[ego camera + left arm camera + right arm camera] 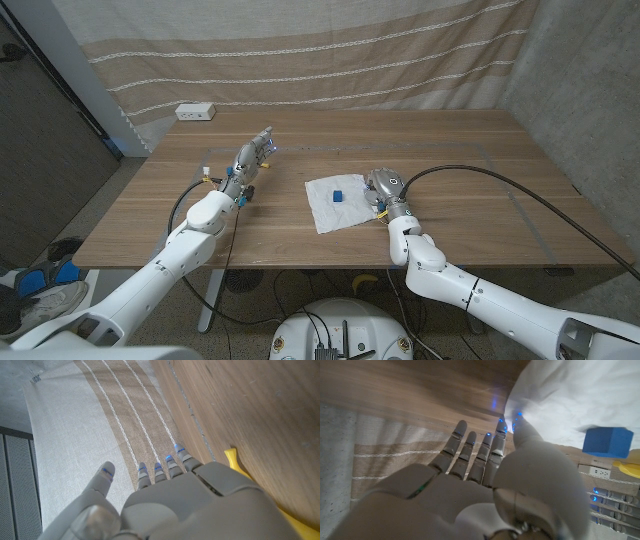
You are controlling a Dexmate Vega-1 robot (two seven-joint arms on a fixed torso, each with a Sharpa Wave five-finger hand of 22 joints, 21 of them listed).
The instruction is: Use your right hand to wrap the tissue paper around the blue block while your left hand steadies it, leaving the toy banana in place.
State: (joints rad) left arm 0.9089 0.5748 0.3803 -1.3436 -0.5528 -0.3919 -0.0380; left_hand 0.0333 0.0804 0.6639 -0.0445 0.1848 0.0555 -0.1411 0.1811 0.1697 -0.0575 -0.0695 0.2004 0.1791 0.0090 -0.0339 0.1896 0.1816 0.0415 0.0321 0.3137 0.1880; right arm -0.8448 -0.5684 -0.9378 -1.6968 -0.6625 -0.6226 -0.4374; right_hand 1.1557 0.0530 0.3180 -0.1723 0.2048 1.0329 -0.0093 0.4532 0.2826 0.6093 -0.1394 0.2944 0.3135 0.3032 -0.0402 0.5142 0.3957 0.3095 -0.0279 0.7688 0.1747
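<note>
A white tissue paper [333, 203] lies spread on the wooden table with a small blue block [340, 194] on it, toward its far side. My right hand [381, 186] stands at the tissue's right edge, fingers straight and apart, holding nothing. In the right wrist view its thumb tip reaches the tissue [580, 395] edge, and the blue block [607, 441] sits beyond. My left hand [254, 155] is well left of the tissue, fingers extended, empty. The yellow toy banana [240, 467] lies on the table beside and partly under that hand.
A white power strip [195, 112] sits at the table's far left corner. A striped curtain [320, 50] hangs behind the table. Cables run along both arms. Bare wood stretches to the right of my right hand.
</note>
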